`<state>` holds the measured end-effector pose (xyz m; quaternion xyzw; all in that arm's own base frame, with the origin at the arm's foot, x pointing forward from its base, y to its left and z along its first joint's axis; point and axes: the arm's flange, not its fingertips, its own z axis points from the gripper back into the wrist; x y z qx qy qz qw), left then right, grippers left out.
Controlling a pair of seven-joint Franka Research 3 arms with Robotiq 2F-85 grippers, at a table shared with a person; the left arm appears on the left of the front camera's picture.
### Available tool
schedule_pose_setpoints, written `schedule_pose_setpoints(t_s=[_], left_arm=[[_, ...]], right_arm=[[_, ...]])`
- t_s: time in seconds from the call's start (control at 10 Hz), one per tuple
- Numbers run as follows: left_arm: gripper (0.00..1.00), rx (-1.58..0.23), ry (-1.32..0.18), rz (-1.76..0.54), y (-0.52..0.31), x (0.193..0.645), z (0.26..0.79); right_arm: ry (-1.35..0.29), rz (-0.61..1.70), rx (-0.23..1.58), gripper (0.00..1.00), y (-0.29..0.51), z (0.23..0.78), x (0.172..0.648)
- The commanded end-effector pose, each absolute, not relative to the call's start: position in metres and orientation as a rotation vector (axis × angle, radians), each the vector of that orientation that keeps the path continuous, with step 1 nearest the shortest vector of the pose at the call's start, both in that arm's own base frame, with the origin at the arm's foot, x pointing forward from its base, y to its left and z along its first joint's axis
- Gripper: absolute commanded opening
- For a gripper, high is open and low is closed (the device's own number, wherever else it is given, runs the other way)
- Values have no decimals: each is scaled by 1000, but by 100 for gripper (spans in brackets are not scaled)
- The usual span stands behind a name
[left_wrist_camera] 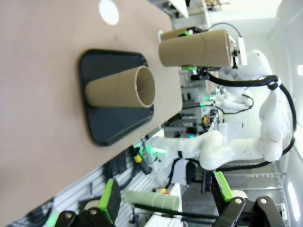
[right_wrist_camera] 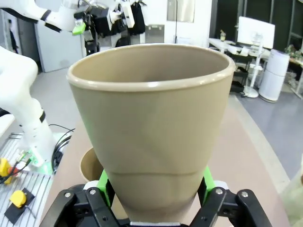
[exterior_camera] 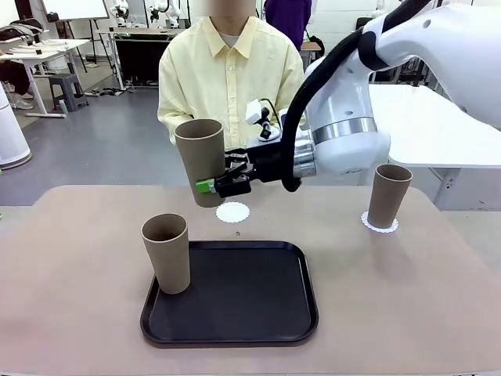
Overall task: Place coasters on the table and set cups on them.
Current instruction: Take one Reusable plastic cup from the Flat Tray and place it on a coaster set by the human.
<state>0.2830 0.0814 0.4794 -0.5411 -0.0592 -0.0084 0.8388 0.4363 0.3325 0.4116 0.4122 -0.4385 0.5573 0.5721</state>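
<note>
My right gripper (exterior_camera: 221,182) is shut on the lower part of a tan cup (exterior_camera: 200,160) and holds it in the air, slightly tilted, just above and left of a bare white coaster (exterior_camera: 232,211). In the right wrist view the held cup (right_wrist_camera: 151,123) stands between the green pads (right_wrist_camera: 105,183). A second cup (exterior_camera: 167,252) stands on the left edge of the black tray (exterior_camera: 243,313). At the right, a third cup (exterior_camera: 388,195) stands on a coaster (exterior_camera: 380,225). My left gripper (left_wrist_camera: 165,198) is open and holds nothing, far off the table's edge, looking at the tray cup (left_wrist_camera: 118,87).
A person in a yellow shirt (exterior_camera: 227,78) stands at the far side of the beige table (exterior_camera: 407,298), close behind the held cup. A white table (exterior_camera: 438,125) lies at the back right. Bare tabletop lies left and right of the tray.
</note>
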Motion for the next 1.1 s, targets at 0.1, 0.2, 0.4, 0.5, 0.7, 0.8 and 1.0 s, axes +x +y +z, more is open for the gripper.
schedule_pose_setpoints(t_s=[0.1,0.2,0.4,0.5,0.7,0.8,1.0], left_arm=[[100,-1153,-132,-25,82,282,480],[100,-1153,-132,-25,82,282,480],[100,-1153,-132,-25,82,282,480],[100,-1153,-132,-25,82,282,480],[100,-1153,-132,-25,82,282,480],[100,-1153,-132,-25,82,282,480],[100,-1153,-132,-25,82,282,480]], right_arm=[[-1028,1307,967,0,332,412,436],[-1028,1307,967,0,332,412,436],[-1028,1307,967,0,332,412,436],[-1024,1303,950,81,333,410,437],[-1005,1370,1002,81,317,428,486],[-994,1387,1032,81,312,431,507],[-977,1400,1037,81,301,430,547]])
